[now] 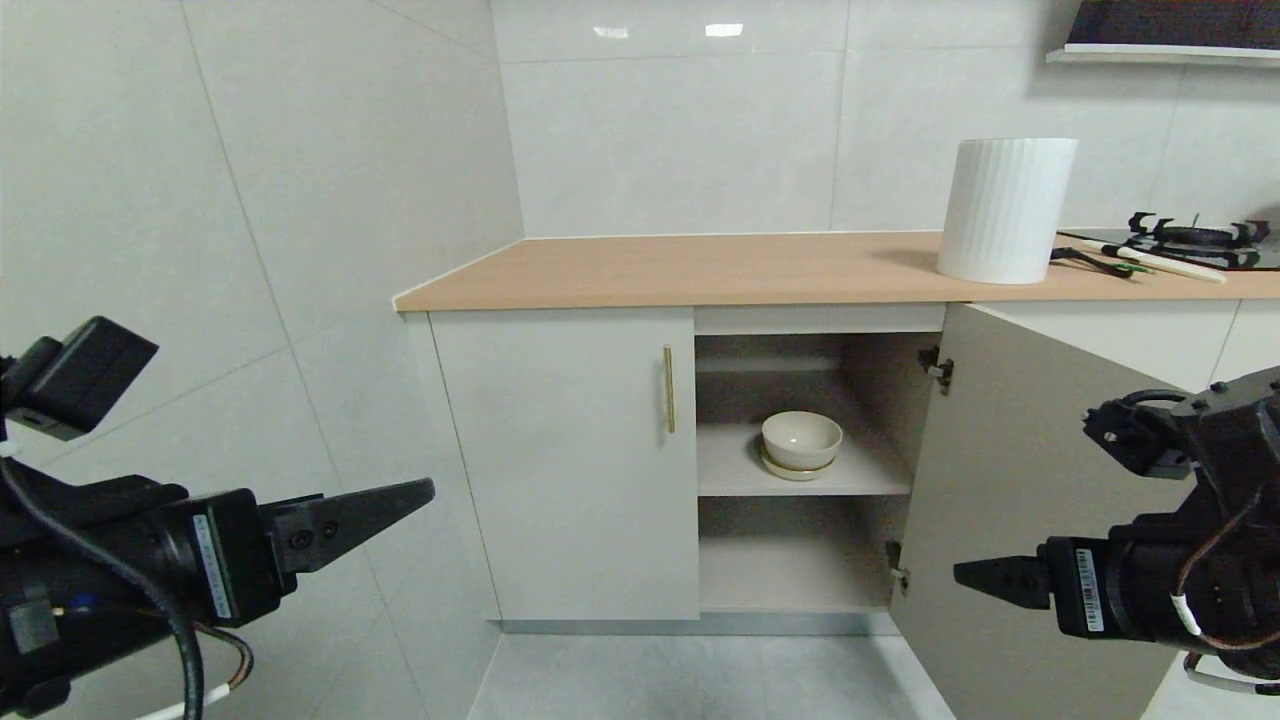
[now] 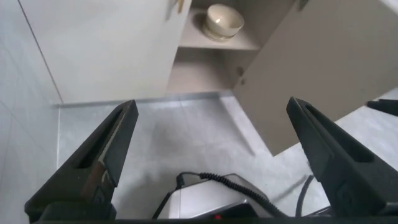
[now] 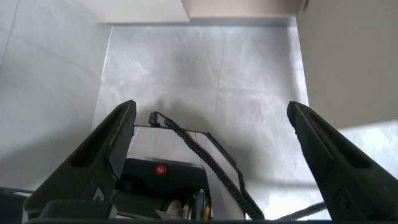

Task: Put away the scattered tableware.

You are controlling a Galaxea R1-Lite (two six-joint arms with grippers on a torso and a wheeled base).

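Note:
A cream bowl (image 1: 801, 437) sits on a small plate (image 1: 795, 467) on the middle shelf of the open cabinet; the same bowl (image 2: 225, 20) shows far ahead of my left fingers. On the counter by the stove lie a pale utensil (image 1: 1170, 263) and a green-handled one (image 1: 1095, 262). My left gripper (image 1: 405, 495) (image 2: 212, 106) hangs open and empty in front of the closed left door. On the other side, my right gripper (image 1: 968, 574) (image 3: 211, 107) is open and empty beside the open door, over the floor.
The right cabinet door (image 1: 1010, 520) stands swung out toward me. The left door (image 1: 570, 460) with its gold handle (image 1: 668, 388) is closed. A white ribbed canister (image 1: 1005, 210) stands on the wooden counter (image 1: 700, 270), with a gas stove (image 1: 1195, 240) at the far right.

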